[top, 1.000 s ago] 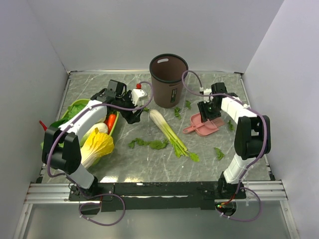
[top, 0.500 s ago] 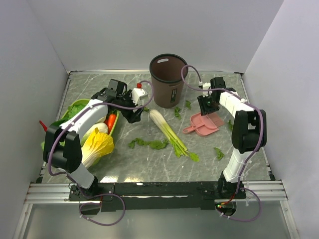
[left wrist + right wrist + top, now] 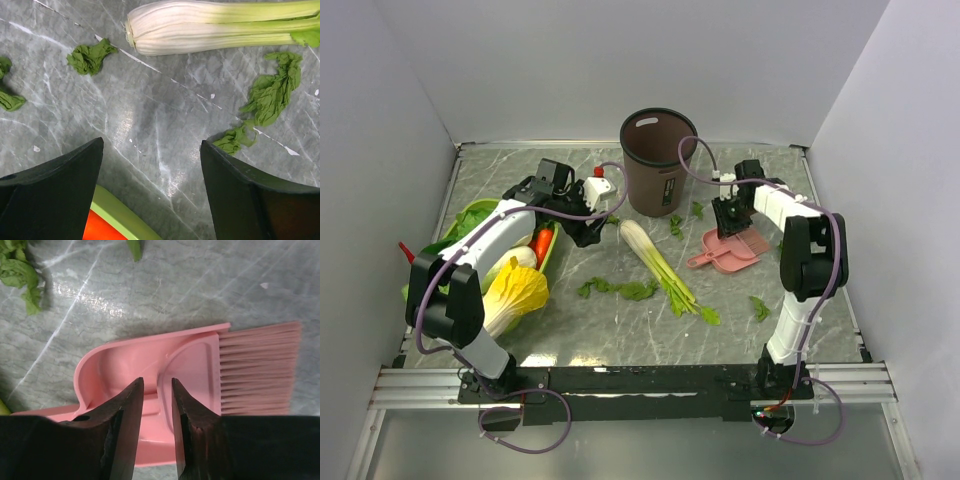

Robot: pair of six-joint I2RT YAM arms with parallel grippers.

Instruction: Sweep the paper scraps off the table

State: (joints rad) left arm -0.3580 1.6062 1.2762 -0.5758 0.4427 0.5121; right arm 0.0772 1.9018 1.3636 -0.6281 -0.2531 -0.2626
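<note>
Right gripper (image 3: 156, 386) has narrowed its fingers to a slit since a second ago, low over the pink dustpan (image 3: 115, 365); whether they pinch it is unclear. Left gripper (image 3: 151, 145) stays spread wide, left of the dustpan past the leek (image 3: 655, 262). Paper scraps (image 3: 620, 290) dot the table (image 3: 620, 338) left of, behind and nearer than the dustpan, which sits well inside the table's rim.

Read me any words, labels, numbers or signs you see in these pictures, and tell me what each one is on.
None can be read.
The brown bin, pink dustpan, pink brush and table show no legible lettering in any view.
A faint mark on the bin's side, if it is a label, is too small to read.
</note>
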